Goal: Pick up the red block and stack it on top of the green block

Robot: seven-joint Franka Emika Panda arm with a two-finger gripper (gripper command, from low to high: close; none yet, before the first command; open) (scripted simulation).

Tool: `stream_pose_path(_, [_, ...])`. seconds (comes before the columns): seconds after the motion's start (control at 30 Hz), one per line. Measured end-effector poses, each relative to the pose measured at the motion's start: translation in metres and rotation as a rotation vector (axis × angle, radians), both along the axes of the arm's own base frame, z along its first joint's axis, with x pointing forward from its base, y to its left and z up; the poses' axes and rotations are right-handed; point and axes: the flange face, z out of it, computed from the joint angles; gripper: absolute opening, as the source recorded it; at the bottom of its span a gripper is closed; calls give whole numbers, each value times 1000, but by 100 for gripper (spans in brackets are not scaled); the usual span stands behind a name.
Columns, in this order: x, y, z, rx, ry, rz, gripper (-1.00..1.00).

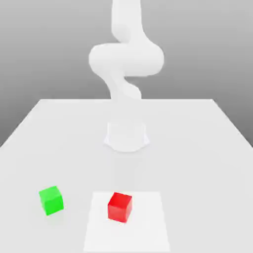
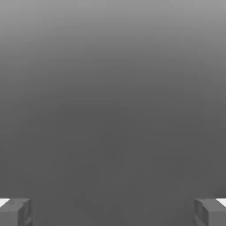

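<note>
Bench (image 1: pixel 207 148) is carrying both blocks, arm (image 1: pixel 126 59) is standing behind. Green block (image 1: pixel 51 200) is sitting toward exterior view's left, red block (image 1: pixel 119 207) well apart, rightward. Pincer (image 2: pixel 113 212) is gaping wide, gripping nothing.

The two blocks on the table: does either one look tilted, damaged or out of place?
Nothing stands out. The small red cube and the small green cube both sit flat on the white table, apart from each other, undamaged.

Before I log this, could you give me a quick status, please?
Hand open, empty. Red block on table, apart from green block. Nothing between them.
</note>
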Motion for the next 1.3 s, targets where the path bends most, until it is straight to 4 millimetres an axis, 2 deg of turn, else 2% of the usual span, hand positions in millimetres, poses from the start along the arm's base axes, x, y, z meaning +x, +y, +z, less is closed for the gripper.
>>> stream_pose_path(0.13, [46,-5,-99,63,157,-37,0])
stream_pose_path(0.2, [59,-6,-147,84,232,-59,0])
stream_pose_path(0.3, [67,-6,-219,106,341,-97,0])
stream_pose_path(0.47, [56,-6,-334,114,519,-172,0])
stream_pose_path(0.6, [27,-10,-417,97,654,-246,0])
stream_pose_path(0.67, [14,-13,-448,86,699,-273,0])
stream_pose_path(0.83, [10,-12,-501,80,713,-276,0])
stream_pose_path(0.87, [9,-12,-511,81,714,-277,-100])
stream_pose_path(1.1, [9,-12,-513,81,714,-277,-100])
stream_pose_path(1.3, [9,-12,-461,81,714,-277,-100])
